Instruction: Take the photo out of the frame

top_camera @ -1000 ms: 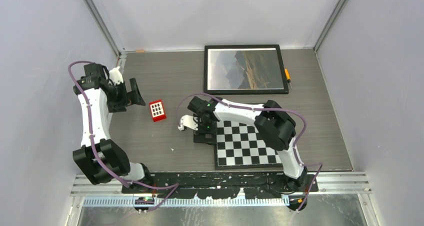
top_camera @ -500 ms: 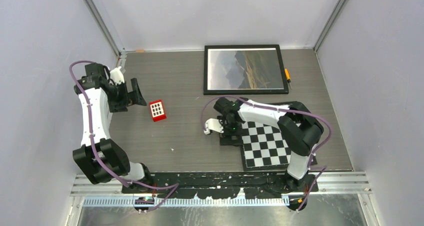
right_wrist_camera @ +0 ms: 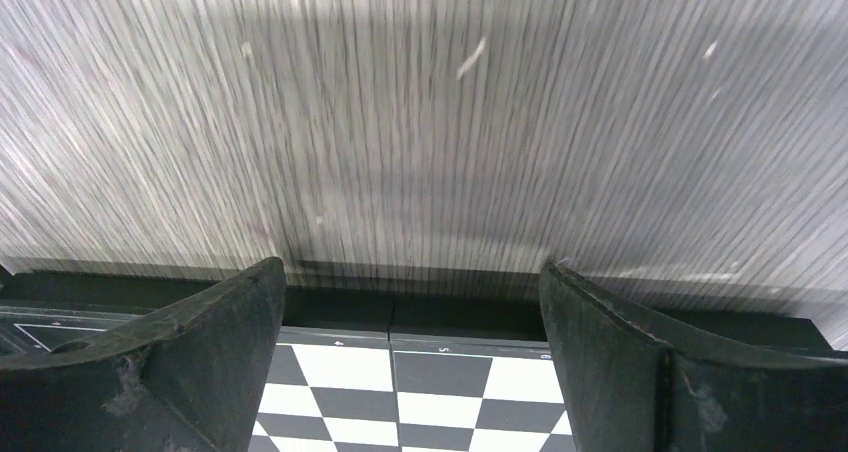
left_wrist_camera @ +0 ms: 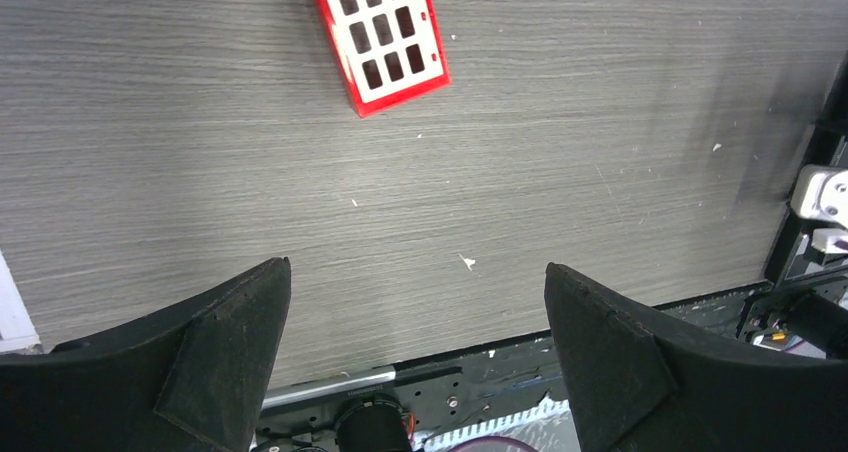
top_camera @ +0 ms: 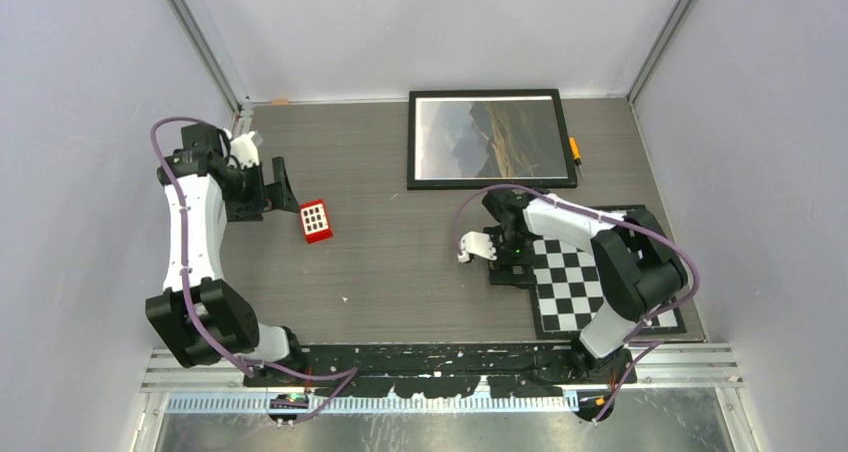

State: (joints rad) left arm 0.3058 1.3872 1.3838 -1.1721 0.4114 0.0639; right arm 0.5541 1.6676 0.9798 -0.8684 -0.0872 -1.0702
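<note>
The photo (top_camera: 490, 139), a mountain landscape print, sits inside the black-rimmed frame (top_camera: 411, 144), which lies flat at the back of the table, right of centre. Neither gripper is near it. My left gripper (top_camera: 282, 186) is open and empty at the far left; the left wrist view shows its jaws (left_wrist_camera: 416, 265) wide apart above bare table. My right gripper (top_camera: 510, 270) is open and low over the left edge of the checkerboard (top_camera: 590, 272), well in front of the frame. In the right wrist view, its jaws (right_wrist_camera: 412, 265) are wide apart along the checkerboard's edge (right_wrist_camera: 420, 387).
A red block with a grid of holes (top_camera: 316, 221) lies on the table left of centre and also shows in the left wrist view (left_wrist_camera: 380, 34). An orange-handled screwdriver (top_camera: 576, 155) lies beside the frame's right edge. Grey walls enclose the table on three sides.
My right arm has swung to the right, and the checkerboard has moved right with it. My left gripper has shifted slightly right. The frame and photo have not moved.
</note>
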